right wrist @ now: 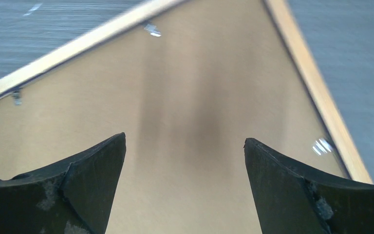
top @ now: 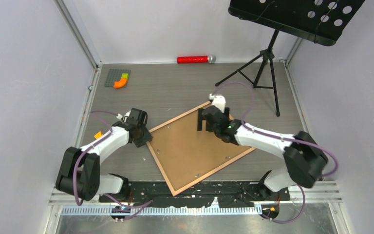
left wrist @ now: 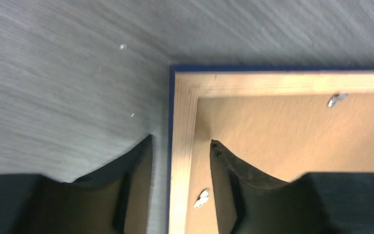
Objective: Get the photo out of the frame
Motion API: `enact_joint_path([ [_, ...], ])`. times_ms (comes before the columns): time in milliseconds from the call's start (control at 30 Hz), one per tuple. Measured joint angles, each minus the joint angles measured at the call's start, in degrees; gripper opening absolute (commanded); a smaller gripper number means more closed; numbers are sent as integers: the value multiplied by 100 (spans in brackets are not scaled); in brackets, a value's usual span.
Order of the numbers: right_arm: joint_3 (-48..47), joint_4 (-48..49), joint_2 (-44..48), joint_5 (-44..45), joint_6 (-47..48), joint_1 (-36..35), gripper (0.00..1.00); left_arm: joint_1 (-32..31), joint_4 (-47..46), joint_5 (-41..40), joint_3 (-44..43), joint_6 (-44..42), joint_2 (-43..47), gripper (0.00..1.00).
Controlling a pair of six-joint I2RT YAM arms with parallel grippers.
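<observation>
Barely started, I judged: the frame [left wrist: 182, 146] lay face down on the desk [top: 175, 87], backing board [top: 195, 151] still in, photo unseen, presumably beneath, my left fingers [left wrist: 126, 163] slightly apart astride its rail, right fingers [right wrist: 92, 170] wide apart over the board.

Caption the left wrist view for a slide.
Left gripper straddling a corner rail of the face-down frame, backing board in place.

The frame [top: 161, 163] fills the middle, left hand [top: 142, 138] straddling its left corner rail, right hand [right wrist: 185, 141] spread wide over the backing board [top: 195, 146]. Bare desk [top: 175, 92] runs far-left to the grey plate [top: 114, 77]; music stand legs [top: 258, 73] block far right.
</observation>
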State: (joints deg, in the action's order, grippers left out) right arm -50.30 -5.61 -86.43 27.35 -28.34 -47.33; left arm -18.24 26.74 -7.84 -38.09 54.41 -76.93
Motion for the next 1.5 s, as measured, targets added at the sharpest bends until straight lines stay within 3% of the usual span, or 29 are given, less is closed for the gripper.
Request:
enact_joint_path([
  [33, 131, -367, 304, 68, -249, 120, 96, 9, 184, 20, 9, -11, 131, 85],
  [100, 334, -929, 800, 160, -647, 313, 96, -13, 452, 52, 0, -116, 415, 99],
  [233, 907, -2135, 1871, 315, -1606, 660, 96, -22, 879, 35, -310, -518, 1012, 100],
  [367, 1692, -3215, 2881, 264, -2597, 824, 96, 2, 811, -7, -1023, -1062, 986, 100],
  [533, 2343, -4017, 3578, 122, -3425, 857, 96, 151, 597, 236, -2035, -1598, -341, 100],
  [700, 2852, -3967, 4087, 28, -3797, 857, 98, 208, 566, 503, -2577, -1895, -1725, 95],
  [933, 2774, -2813, 3270, 15, -3327, 872, 72, 264, 688, 1084, -2540, -2059, -2096, 73],
  [1200, 1827, -2013, 1519, 260, -2382, 1071, 61, 372, 254, 1320, -1751, -2162, -1832, 63],
  [1500, 911, -1060, 203, 153, -1069, 1611, 55, 387, -317, 1528, -400, -1860, -640, 52],
])
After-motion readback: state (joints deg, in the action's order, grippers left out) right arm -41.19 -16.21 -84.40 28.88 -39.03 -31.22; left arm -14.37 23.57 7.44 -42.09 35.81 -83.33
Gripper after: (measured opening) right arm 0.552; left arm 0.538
